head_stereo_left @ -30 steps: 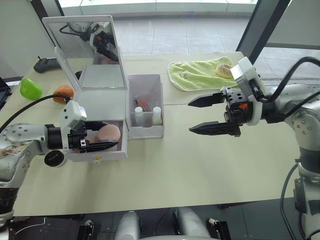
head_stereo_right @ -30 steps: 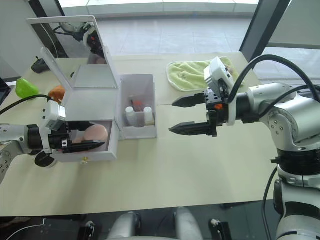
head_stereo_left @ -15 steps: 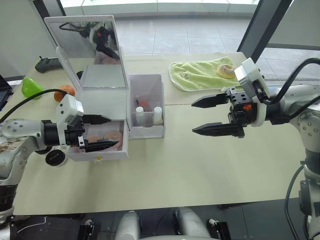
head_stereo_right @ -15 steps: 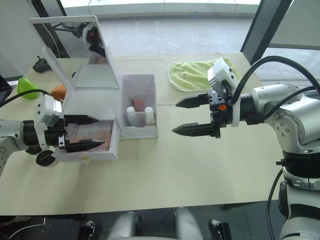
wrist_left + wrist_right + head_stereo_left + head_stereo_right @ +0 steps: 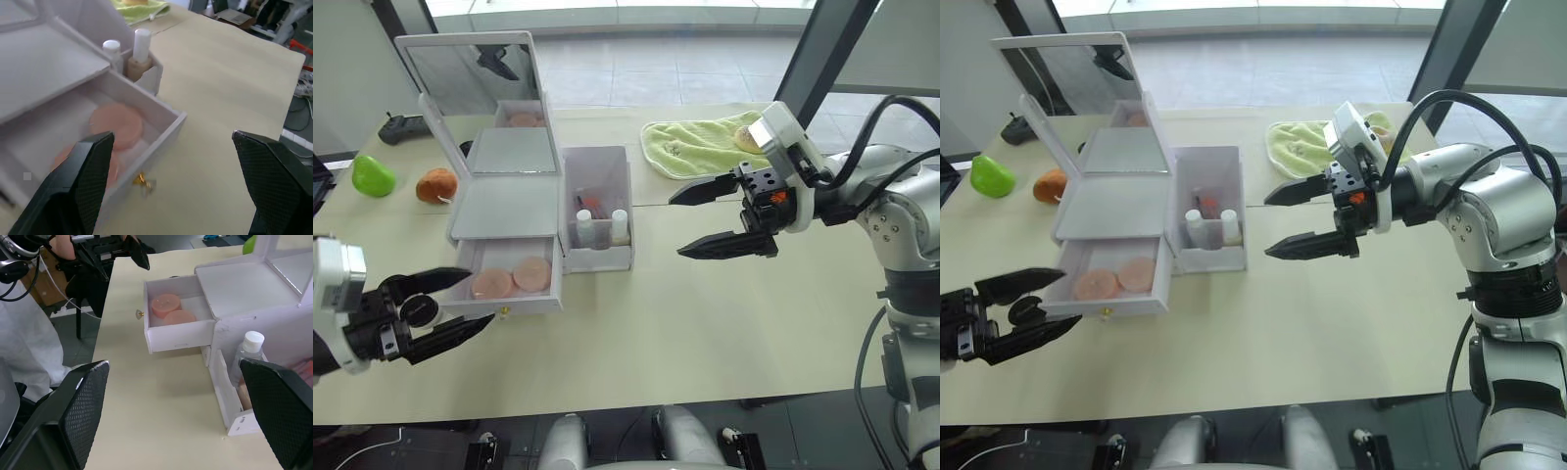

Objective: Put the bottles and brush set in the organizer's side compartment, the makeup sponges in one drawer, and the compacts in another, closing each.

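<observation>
Closing the open drawer (image 5: 505, 284) looks like the step in hand: both makeup sponges (image 5: 513, 278) lie flat inside it, side by side, and the left gripper (image 5: 438, 310) hovers spread wide and empty, just near and left of the drawer front. A good move would narrow the fingers, press squarely beside the gold knob (image 5: 504, 311) and push straight toward the organizer (image 5: 504, 201) without skewing it. The right gripper (image 5: 710, 217), also wide and empty, hangs right of the side compartment (image 5: 598, 211) holding the bottles (image 5: 602, 227).

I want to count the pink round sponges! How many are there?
2. Both makeup sponges lie side by side in the open drawer of the organizer: one on the robot's left, the other beside it. More could hide in closed parts.
</observation>
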Available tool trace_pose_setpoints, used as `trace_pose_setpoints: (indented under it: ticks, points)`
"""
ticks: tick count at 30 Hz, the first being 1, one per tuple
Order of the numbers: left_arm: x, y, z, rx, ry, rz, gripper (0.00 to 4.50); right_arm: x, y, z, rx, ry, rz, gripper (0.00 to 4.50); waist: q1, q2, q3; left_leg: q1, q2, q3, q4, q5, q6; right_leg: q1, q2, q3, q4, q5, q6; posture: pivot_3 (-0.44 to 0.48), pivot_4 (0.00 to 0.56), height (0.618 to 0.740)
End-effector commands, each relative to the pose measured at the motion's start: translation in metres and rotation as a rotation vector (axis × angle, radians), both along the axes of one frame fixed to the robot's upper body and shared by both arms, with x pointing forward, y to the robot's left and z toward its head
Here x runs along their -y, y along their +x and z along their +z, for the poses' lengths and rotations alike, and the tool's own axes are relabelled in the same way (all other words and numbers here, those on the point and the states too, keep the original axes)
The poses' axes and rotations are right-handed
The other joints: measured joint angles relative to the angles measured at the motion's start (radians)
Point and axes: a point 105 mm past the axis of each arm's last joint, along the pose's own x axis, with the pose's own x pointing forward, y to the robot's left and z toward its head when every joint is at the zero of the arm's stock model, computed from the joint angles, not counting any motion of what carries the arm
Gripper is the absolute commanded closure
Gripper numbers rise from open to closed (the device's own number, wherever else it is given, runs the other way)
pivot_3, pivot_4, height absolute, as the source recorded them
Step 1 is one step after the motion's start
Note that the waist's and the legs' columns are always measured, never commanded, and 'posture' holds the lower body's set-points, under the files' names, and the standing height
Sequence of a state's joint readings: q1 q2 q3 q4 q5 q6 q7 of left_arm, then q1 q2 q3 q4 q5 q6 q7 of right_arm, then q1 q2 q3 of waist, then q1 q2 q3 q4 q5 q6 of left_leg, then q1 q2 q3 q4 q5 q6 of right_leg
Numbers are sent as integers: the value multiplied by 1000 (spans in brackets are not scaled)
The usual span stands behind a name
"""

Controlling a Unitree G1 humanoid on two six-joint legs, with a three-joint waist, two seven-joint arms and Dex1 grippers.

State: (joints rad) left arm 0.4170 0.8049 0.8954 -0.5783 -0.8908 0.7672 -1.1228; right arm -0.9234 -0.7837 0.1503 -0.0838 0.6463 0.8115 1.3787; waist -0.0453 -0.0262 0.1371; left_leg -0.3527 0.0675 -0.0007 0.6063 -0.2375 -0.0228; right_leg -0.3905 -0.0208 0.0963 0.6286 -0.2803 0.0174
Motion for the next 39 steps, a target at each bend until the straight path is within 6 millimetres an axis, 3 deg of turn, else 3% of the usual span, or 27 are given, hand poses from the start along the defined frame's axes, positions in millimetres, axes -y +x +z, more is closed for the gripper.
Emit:
trace_pose_setpoints:
  ticks: [1,4,7,10,16,30,39]
  points:
    - [-12,-12,-14,12,42,98,1512,-4,2,11,69,11,49,0,4,0,0,0,-1,0,0,0,0,0,-1,0,0,0,0,0,150,740]
    - [-16,-17,-34,18,38,182,2486,-8,2,14,73,24,78,0,7,-1,0,0,-1,0,0,0,0,-3,-1,0,-2,0,-1,0,150,740]
    - [-23,-6,-46,82,52,260,3470,-9,1,17,72,25,81,0,9,-1,-1,0,-2,0,1,0,0,-3,-2,0,-2,0,-1,0,150,740]
    - [-16,2,-60,79,21,240,4446,-7,1,19,73,25,70,0,4,-3,-1,-1,-1,0,0,0,0,1,-1,0,-2,1,-2,0,150,740]
    - [-10,30,-67,123,20,226,4478,-2,0,23,78,26,38,0,2,-2,-1,-1,-1,0,0,0,0,1,-1,0,-1,2,-3,0,150,740]
    - [-2,112,-56,271,10,227,4478,12,-9,28,75,26,-43,0,4,-2,-1,-1,-1,0,0,0,0,1,0,0,0,6,4,0,150,740]
    - [-8,127,-50,307,33,237,4478,16,-13,31,79,34,-70,0,3,-2,-2,-1,-2,-1,0,0,0,2,0,0,0,6,5,0,150,740]
